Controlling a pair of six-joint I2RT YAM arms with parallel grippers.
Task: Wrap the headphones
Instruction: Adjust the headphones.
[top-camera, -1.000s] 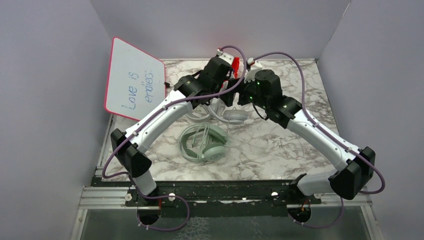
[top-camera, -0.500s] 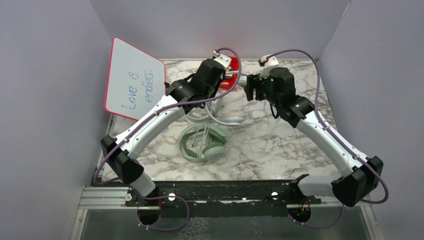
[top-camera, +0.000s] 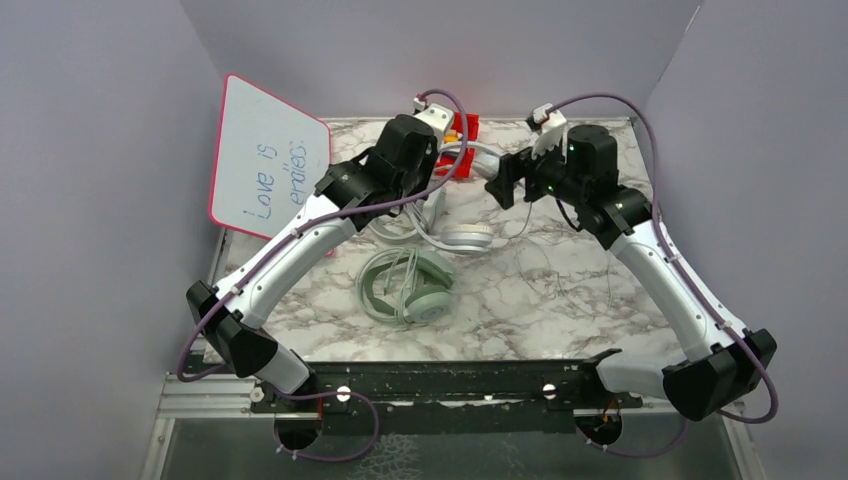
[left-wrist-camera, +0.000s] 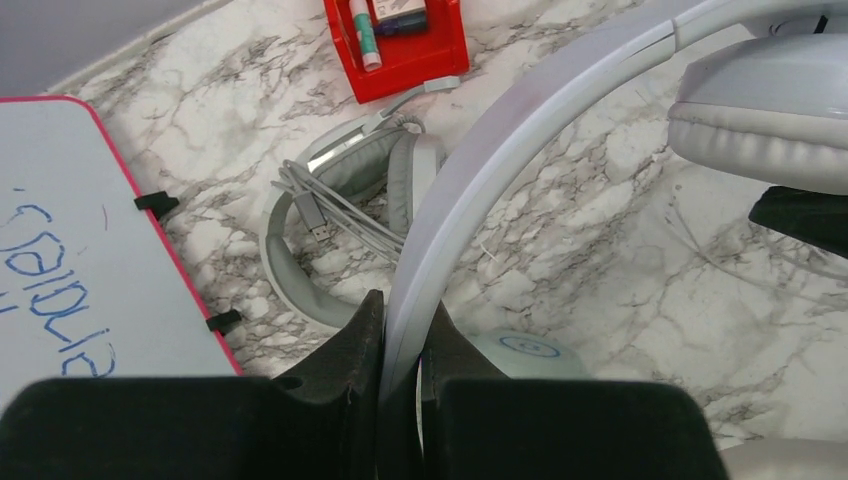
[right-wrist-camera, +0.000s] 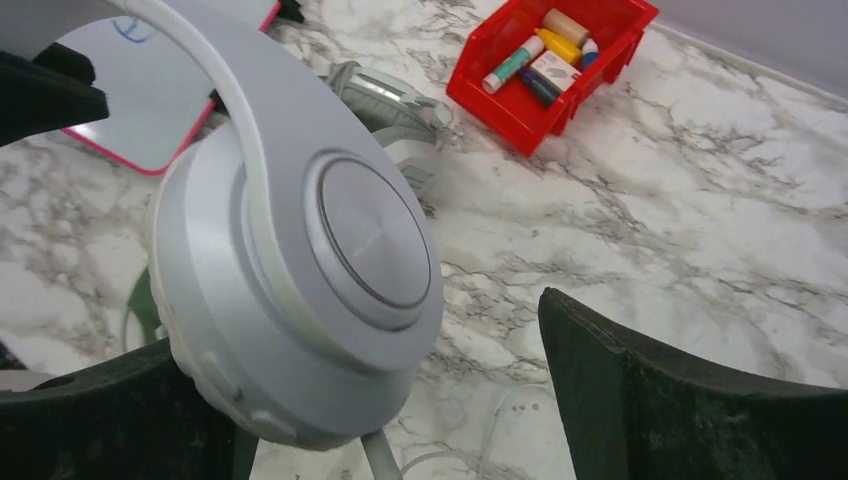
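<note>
My left gripper (top-camera: 447, 165) (left-wrist-camera: 405, 310) is shut on the headband of the grey-white headphones (left-wrist-camera: 560, 90), which arcs up to the right. The upper ear cup (right-wrist-camera: 300, 290) hangs between the fingers of my open right gripper (top-camera: 500, 185) (right-wrist-camera: 360, 330), close to its left finger and apart from the right one. A thin cable (right-wrist-camera: 385, 455) drops from that cup. A pale ear cup (top-camera: 468, 237) (left-wrist-camera: 525, 350) hangs above the marble. The mint-green headphones (top-camera: 410, 285) lie nearer the bases. A pale grey headset (left-wrist-camera: 330, 190) with bundled cable lies under my left arm.
A red bin (top-camera: 463, 135) (right-wrist-camera: 545, 70) of markers stands at the back edge. A pink-framed whiteboard (top-camera: 270, 160) (left-wrist-camera: 70, 240) leans on the left wall. Purple walls close in three sides. Thin cable trails over the marble table (top-camera: 560, 300) on the right.
Both grippers have drawn apart, the left going left and the right going right and back. The headband now spans between them. The right jaws narrowed briefly and opened again.
</note>
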